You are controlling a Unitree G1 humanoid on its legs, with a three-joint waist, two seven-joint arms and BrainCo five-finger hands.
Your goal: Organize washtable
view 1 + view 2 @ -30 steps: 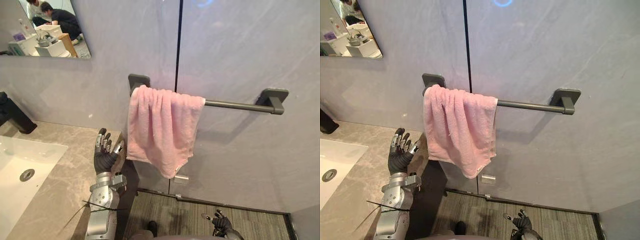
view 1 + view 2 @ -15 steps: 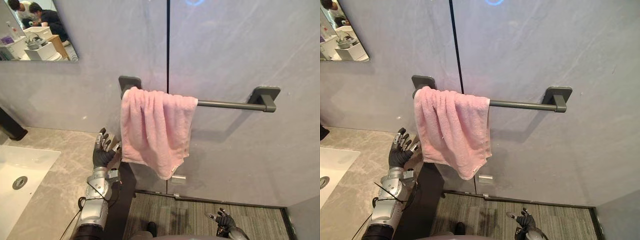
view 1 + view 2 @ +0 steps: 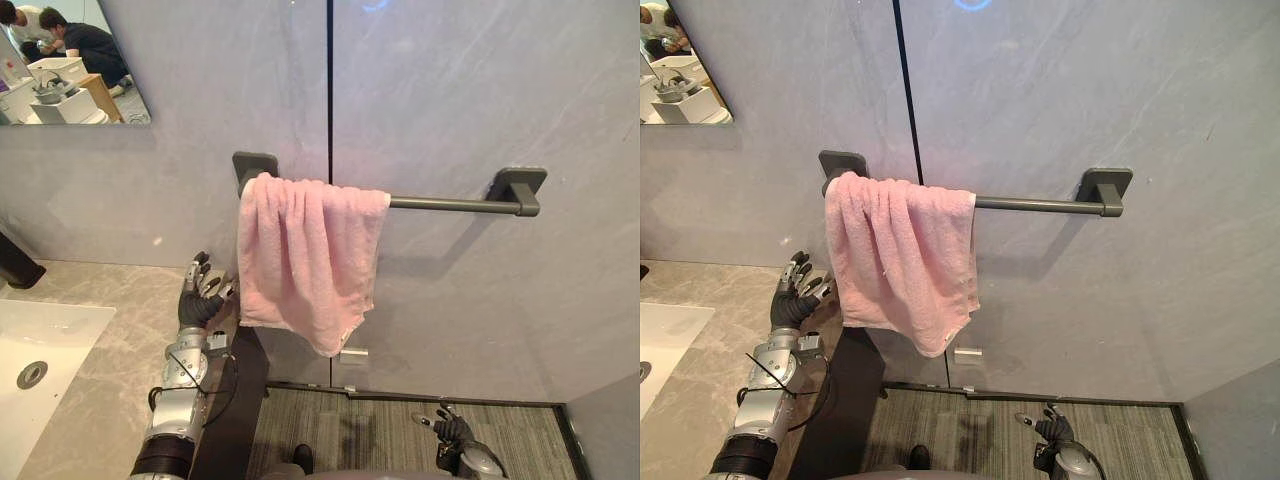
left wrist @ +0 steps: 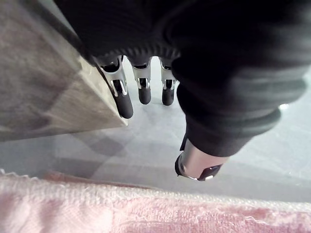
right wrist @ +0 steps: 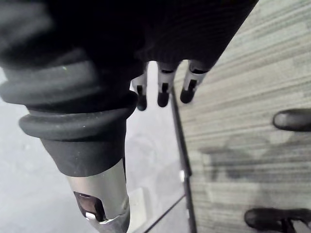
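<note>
Left robot hand (image 3: pixel 196 306) is hovering wide beside pink terry towel (image 3: pixel 305 250) on dark bar (image 3: pixel 450 204) | right robot hand (image 3: pixel 451 431) is hanging wide.

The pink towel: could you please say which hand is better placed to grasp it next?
Probably the left hand: it is raised, open, beside the pink towel, while the right hand hangs low above the floor.

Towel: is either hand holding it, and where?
Nothing is held. The left hand is open beside the towel, not gripping it; the right hand hangs open near the floor.
</note>
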